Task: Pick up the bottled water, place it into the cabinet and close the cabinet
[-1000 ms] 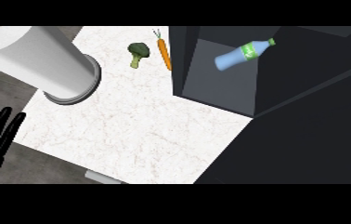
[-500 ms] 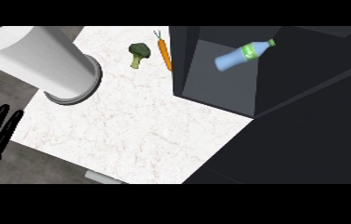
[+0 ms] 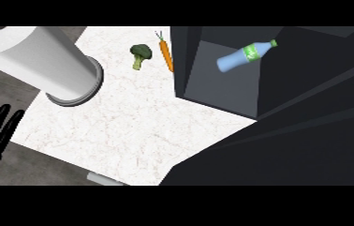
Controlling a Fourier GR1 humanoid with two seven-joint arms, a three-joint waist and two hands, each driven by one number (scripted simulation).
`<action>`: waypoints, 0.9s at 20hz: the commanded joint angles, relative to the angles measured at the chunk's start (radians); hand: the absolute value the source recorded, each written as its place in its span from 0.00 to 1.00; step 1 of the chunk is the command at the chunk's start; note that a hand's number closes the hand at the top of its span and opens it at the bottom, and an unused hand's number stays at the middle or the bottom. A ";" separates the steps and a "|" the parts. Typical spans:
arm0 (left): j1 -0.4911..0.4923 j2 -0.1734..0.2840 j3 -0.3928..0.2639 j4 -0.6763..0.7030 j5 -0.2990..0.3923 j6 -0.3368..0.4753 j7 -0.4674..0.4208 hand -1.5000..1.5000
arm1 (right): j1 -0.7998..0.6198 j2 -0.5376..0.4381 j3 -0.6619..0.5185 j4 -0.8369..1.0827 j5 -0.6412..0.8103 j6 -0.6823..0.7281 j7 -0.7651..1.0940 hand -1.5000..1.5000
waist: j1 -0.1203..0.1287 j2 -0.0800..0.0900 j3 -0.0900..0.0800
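The bottled water (image 3: 245,56), pale blue with a green label and cap, lies tilted inside the dark cabinet (image 3: 221,86) at the upper right, cap toward the upper right. Nothing touches it. A broad dark door panel (image 3: 276,154) slants across the lower right and covers the counter's corner. My left hand (image 3: 10,126) shows only as straight black fingers at the far left edge, far from the bottle and holding nothing. My right hand does not show.
A head of broccoli (image 3: 140,54) and a carrot (image 3: 166,56) lie on the white marble counter (image 3: 131,126) just left of the cabinet's wall. A big pale grey cylinder (image 3: 52,63) stands over the counter's upper left corner.
The dark door panel's lower edge reaches slightly farther left over the counter. The bottle and the left hand have not moved.
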 commanded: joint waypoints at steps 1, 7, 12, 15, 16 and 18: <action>-0.005 0.003 0.006 0.007 0.004 -0.002 0.004 0.00 | -0.138 0.102 -0.002 0.142 0.005 -0.075 0.099 1.00 | 0.003 -0.008 0.004; 0.007 -0.019 -0.003 0.021 0.009 -0.004 -0.003 0.00 | -0.338 0.236 -0.120 0.300 0.046 -0.203 0.140 1.00 | -0.028 -0.020 0.009; 0.012 -0.012 0.019 0.033 0.017 -0.010 -0.008 0.00 | -0.532 0.328 -0.216 0.493 0.116 -0.359 0.180 1.00 | -0.040 -0.024 0.012; 0.017 -0.022 0.015 0.052 0.013 -0.012 -0.011 0.00 | -0.678 0.330 -0.251 0.615 0.107 -0.444 0.177 1.00 | -0.054 -0.026 0.014; 0.012 -0.033 -0.005 0.036 0.012 -0.008 -0.005 0.00 | -0.715 0.331 -0.271 0.655 0.112 -0.468 0.185 1.00 | -0.054 -0.021 0.014; 0.018 -0.024 0.015 0.054 0.013 -0.027 -0.014 0.00 | -0.794 0.331 -0.309 0.731 0.094 -0.541 0.180 1.00 | -0.050 -0.024 0.014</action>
